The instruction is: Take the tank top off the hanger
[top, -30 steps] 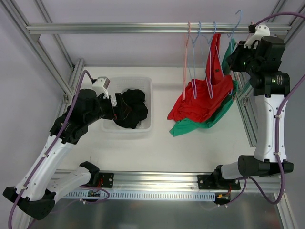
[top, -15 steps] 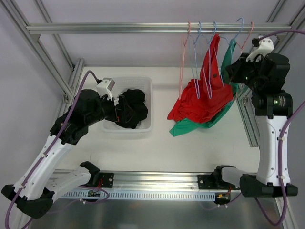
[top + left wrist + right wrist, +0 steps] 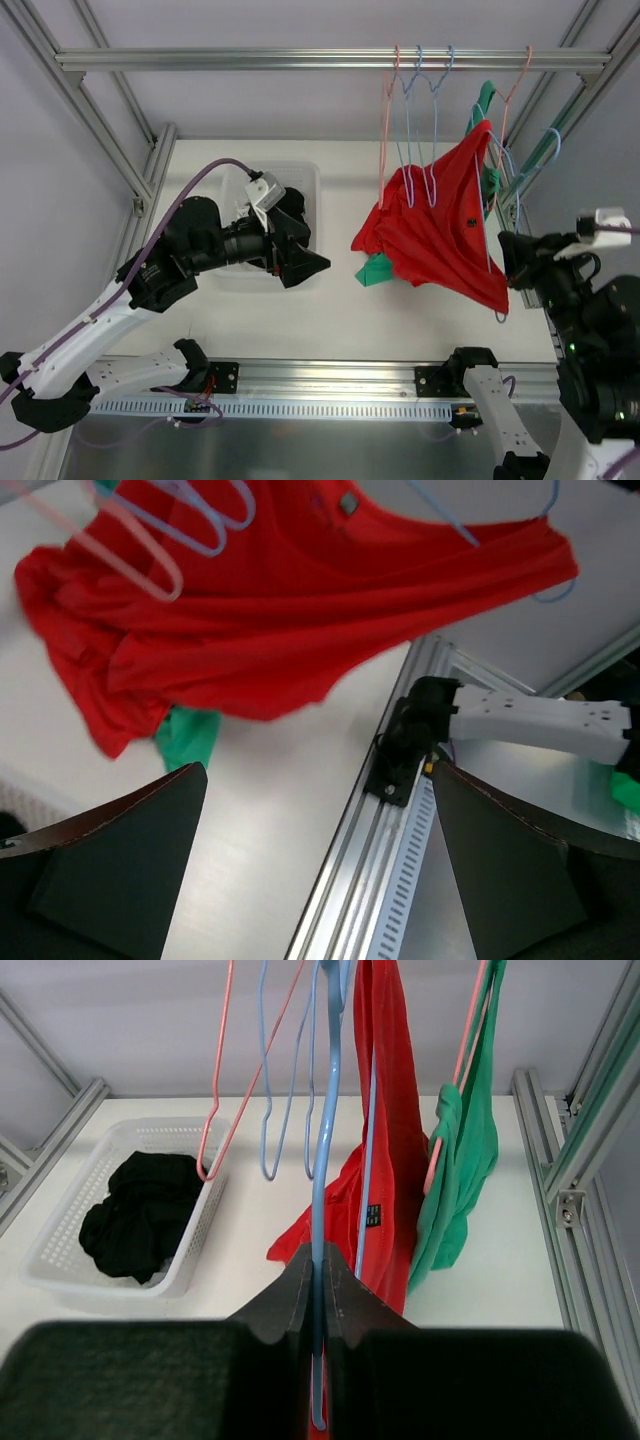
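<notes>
White bench (image 3: pixel 300 310) under aluminium rail (image 3: pixel 250 58). Right tool (image 3: pixel 318 1272) clenched on blue hanger (image 3: pixel 322 1110); hanger off rail, red tank top (image 3: pixel 430 240) draped on it above bench. Left tool (image 3: pixel 315 780) spread wide, empty, facing garment. Left to do: strip top off hanger.

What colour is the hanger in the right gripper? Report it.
Light blue hanger, clearest in right wrist view.
</notes>
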Available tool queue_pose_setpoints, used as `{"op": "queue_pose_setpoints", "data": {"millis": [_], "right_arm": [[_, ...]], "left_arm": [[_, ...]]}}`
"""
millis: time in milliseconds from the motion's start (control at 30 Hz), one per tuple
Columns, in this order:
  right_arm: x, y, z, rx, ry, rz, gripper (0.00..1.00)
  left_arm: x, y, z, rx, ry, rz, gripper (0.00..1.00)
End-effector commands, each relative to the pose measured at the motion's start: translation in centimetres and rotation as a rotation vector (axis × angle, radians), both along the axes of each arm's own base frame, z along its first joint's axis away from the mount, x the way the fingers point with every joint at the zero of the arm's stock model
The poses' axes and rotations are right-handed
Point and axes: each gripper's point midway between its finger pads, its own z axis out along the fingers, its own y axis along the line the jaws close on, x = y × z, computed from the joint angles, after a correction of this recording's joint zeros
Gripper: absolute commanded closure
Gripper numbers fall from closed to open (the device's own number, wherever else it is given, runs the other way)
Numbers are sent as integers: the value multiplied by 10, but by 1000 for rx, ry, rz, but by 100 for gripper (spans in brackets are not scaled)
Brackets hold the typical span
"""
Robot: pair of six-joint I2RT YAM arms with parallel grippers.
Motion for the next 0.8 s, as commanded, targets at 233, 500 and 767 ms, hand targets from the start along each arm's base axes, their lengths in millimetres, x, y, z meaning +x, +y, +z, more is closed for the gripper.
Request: {"op": "queue_pose_setpoints", "data": {"millis": [233, 500, 767], "right_arm": [[-140, 16, 53, 36, -201, 111, 100], [-194, 54, 86, 79, -269, 417, 100], [-182, 65, 87, 79, -212, 496, 100]], "left_arm": [[-14, -89, 146, -232, -367, -190, 1], [-28, -126, 216, -346, -490, -325, 1], [-30, -151, 201, -312, -536, -401, 14]]}}
